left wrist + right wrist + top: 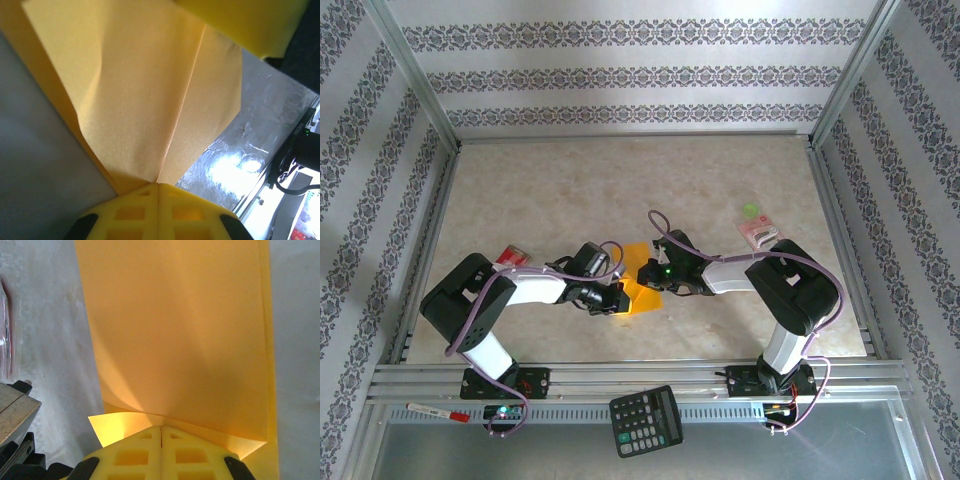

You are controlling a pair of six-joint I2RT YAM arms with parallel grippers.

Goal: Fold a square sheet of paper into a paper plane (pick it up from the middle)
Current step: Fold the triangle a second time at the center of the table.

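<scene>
Qty 1 square sheet of paper [642, 290], orange-yellow, lying on table [620, 180] approx. mid-width. It is partly folded, w/ 1 straight crease seen in left wrist view [150, 100]. Qty 2 grippers, both at the sheet. The left gripper [614, 298] is at the sheet's left edge; its yellow pads [130, 210] are pressed together and clamped on the paper. The right gripper [656, 272] is at the sheet's right edge; its pads [190, 455] are together and pinch the paper, w/ 1 small turned-up corner beside them. Other items: 1 black calculator [647, 420] nearer than the sheet, well apart; 1 pink packet [760, 235] right of and beyond the sheet; 1 small green disc [752, 210] further beyond on that side.
</scene>
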